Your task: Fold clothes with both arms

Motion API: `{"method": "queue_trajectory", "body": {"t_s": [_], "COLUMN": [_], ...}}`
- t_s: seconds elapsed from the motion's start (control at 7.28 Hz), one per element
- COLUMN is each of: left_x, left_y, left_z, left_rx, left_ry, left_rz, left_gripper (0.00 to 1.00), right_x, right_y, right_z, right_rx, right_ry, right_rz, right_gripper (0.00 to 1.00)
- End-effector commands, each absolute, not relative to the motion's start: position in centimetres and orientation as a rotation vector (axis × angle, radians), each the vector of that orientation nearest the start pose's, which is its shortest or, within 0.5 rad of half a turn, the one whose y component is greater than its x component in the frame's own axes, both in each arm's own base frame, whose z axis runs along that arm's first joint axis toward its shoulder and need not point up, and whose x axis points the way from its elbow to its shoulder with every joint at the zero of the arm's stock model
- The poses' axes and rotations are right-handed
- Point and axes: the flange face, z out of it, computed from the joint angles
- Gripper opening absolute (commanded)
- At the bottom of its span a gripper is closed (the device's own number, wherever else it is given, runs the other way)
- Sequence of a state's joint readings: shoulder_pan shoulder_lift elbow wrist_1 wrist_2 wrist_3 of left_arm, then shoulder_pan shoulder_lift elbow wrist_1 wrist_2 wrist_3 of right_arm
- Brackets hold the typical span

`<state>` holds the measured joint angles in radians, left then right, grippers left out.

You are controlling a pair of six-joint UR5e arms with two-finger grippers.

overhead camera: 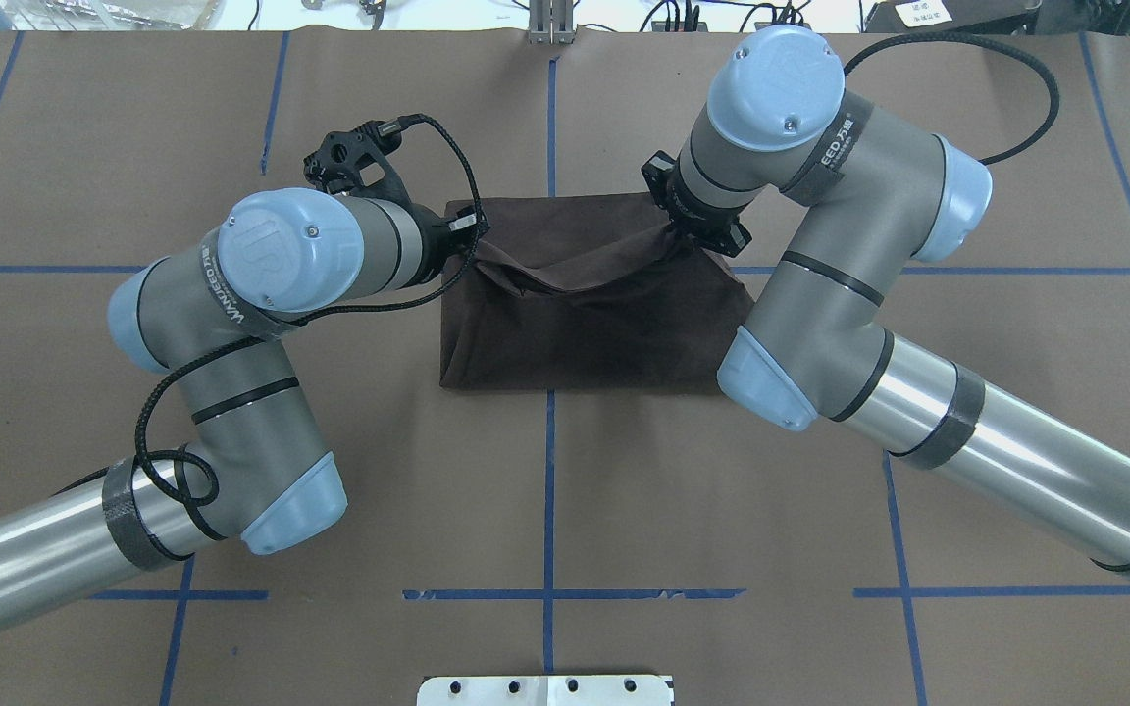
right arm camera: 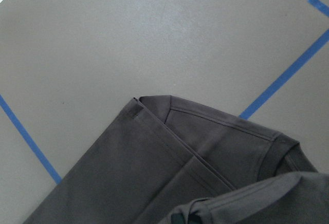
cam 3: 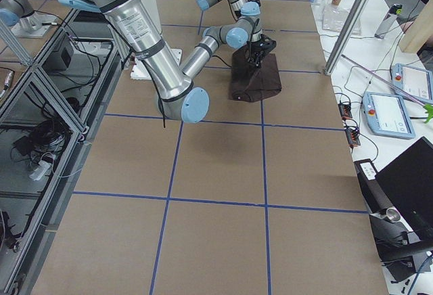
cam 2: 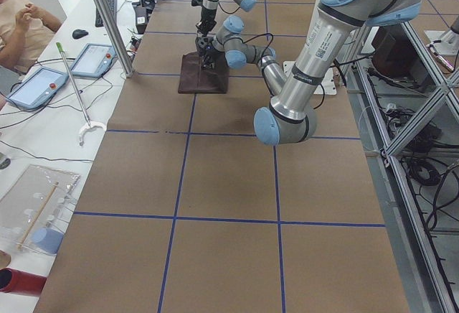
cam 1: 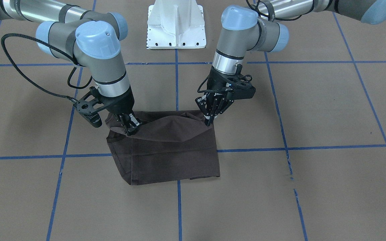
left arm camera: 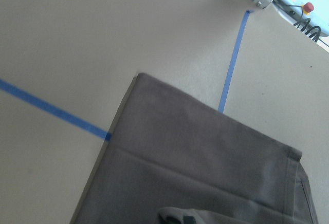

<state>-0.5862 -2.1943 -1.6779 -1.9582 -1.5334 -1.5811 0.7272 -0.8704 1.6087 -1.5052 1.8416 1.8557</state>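
Brown paper tabletop (cam 1: 313,110) with blue tape grid (cam 1: 177,83), seen from the front: dark shirt (cam 1: 169,154) folded mid-table, one edge raised, pinched tight by right gripper (cam 1: 131,126) and left gripper (cam 1: 209,118). Overhead: "UR" on cap (overhead camera: 276,250) of left arm (overhead camera: 231,392), strap (overhead camera: 835,147) text ending "EED" on right arm (overhead camera: 820,294). Wrist cams: just hems (right arm camera: 221,118).

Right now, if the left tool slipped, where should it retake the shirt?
At its lifted corner on the robot-side edge, from above and outside. That edge of the shirt hangs raised between the left tool and right tool; the far edge lies flat.
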Motion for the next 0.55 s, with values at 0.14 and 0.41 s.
{"method": "queue_trajectory", "body": {"t_s": [0.14, 0.41], "left_x": [51.0, 52.7], "left_y": [-52.2, -58.4], "left_z": [22.9, 25.8], "left_rx": [0.416, 0.486], "left_ry": [1.058, 1.044], "left_rz": [-0.542, -0.548], "left_gripper": [0.01, 0.23], "right_x": [-46.7, -48.7], "right_y": [-58.9, -63.9], "right_z": [23.3, 24.6], "right_rx": [-0.082, -0.046], "right_ry": [-0.875, -0.898], "right_rz": [0.854, 0.841], "right_gripper": [0.00, 0.48]}}
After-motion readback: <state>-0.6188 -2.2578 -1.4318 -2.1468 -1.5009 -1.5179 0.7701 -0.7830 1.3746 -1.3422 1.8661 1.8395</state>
